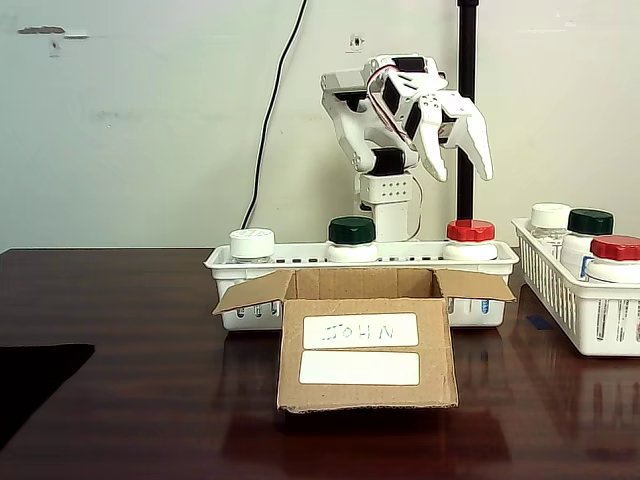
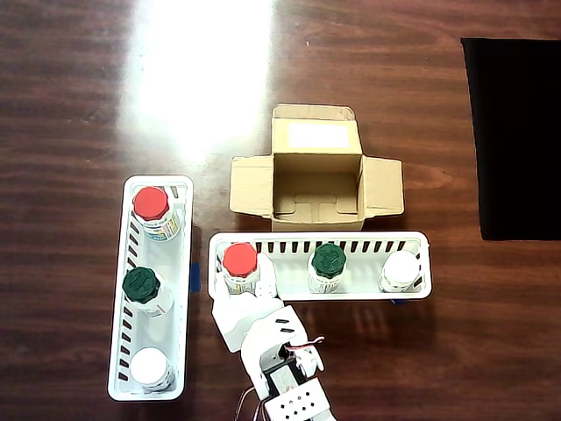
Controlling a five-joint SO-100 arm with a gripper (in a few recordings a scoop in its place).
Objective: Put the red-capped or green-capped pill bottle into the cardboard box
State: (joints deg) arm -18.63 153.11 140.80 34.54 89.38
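Note:
The red-capped pill bottle [image 1: 470, 234] [image 2: 240, 261] stands upright at one end of the white slotted basket [image 1: 225, 262] [image 2: 372, 238] behind the cardboard box. A green-capped bottle [image 1: 352, 233] [image 2: 329, 261] stands in the middle of that basket. The cardboard box [image 1: 367, 350] [image 2: 317, 180] sits open and empty, flaps spread, its "JOHN" label facing the fixed view. My white gripper [image 1: 463, 172] [image 2: 246, 295] hangs open and empty above the red-capped bottle, fingers angled forward and down, clear of the cap.
A white-capped bottle [image 1: 252, 243] [image 2: 401, 268] fills the basket's other end. A second white basket [image 1: 560, 290] [image 2: 123, 263] holds red-, green- and white-capped bottles. A black mat [image 1: 40, 380] [image 2: 513, 132] lies at the table edge. A black pole [image 1: 466, 100] stands behind the arm.

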